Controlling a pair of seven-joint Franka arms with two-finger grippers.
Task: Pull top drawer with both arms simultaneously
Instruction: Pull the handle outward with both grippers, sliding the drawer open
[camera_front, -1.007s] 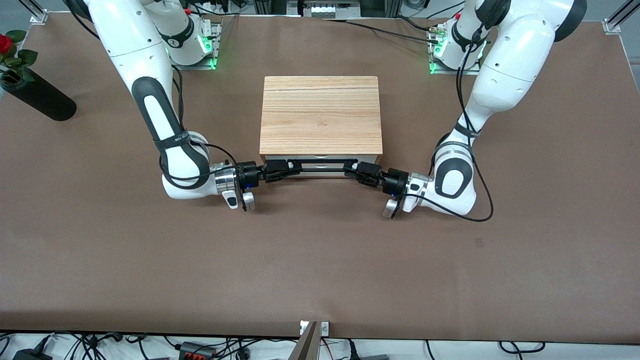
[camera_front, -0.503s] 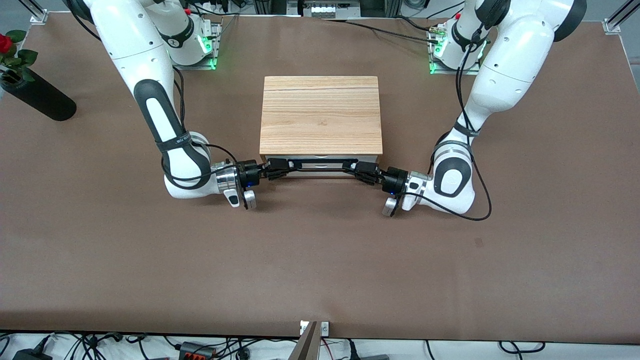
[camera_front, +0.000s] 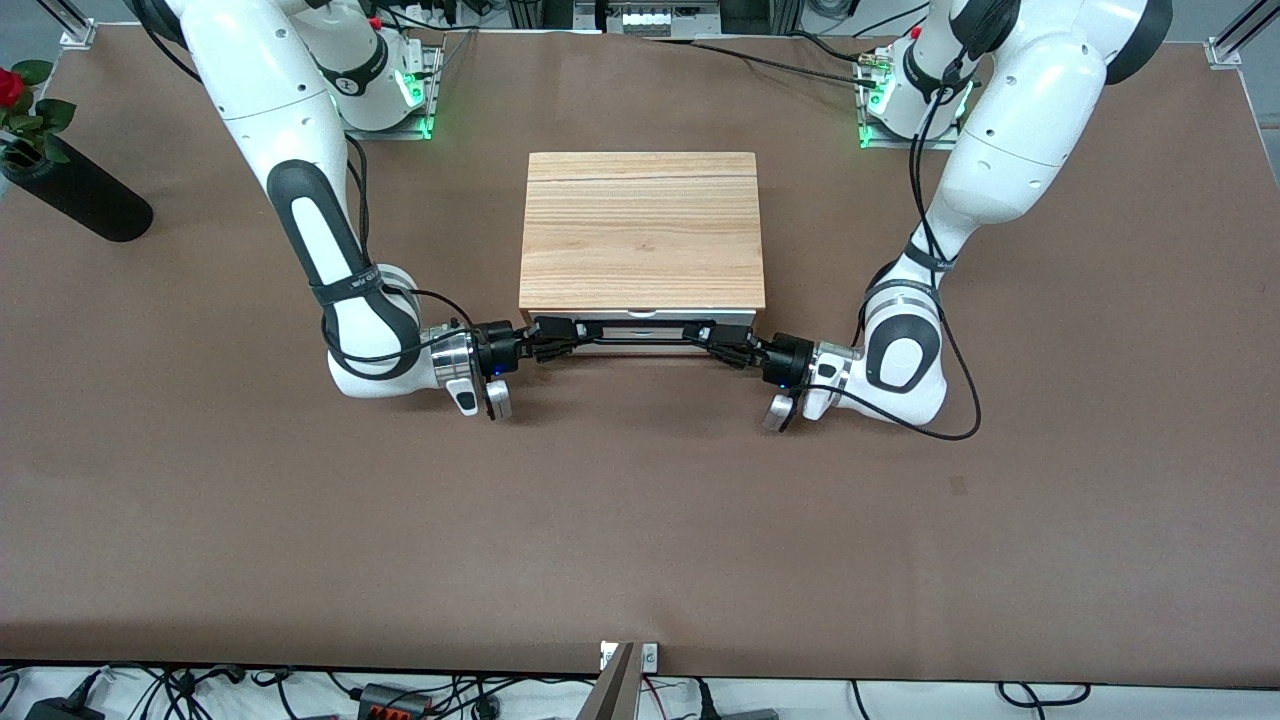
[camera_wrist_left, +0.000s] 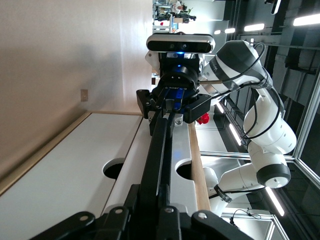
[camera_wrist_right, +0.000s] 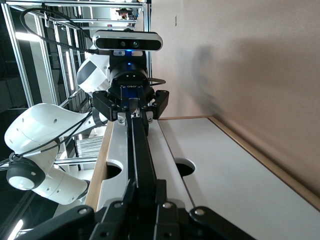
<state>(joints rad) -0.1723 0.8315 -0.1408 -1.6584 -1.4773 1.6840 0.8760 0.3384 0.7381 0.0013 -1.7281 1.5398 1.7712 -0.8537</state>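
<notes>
The small cabinet with a light wood top (camera_front: 640, 230) stands mid-table. The top drawer's white front (camera_front: 600, 322) shows just under the top slab's edge, at most slightly out. Its thin black bar handle (camera_front: 635, 338) runs across it. My right gripper (camera_front: 553, 337) is shut on the handle's end toward the right arm's end of the table. My left gripper (camera_front: 718, 338) is shut on the other end. In the left wrist view my left gripper (camera_wrist_left: 150, 192) clamps the handle (camera_wrist_left: 161, 145), with the right gripper (camera_wrist_left: 172, 107) at its other end. The right wrist view shows my right gripper (camera_wrist_right: 145, 187) on the handle (camera_wrist_right: 140, 155).
A black vase (camera_front: 75, 195) with a red rose (camera_front: 10, 88) lies at the table's edge toward the right arm's end. A second white drawer front (camera_wrist_right: 225, 175) sits below the top one. Bare brown table lies in front of the cabinet.
Both grippers have shut on the handle. The drawer front shows as much as a second ago.
</notes>
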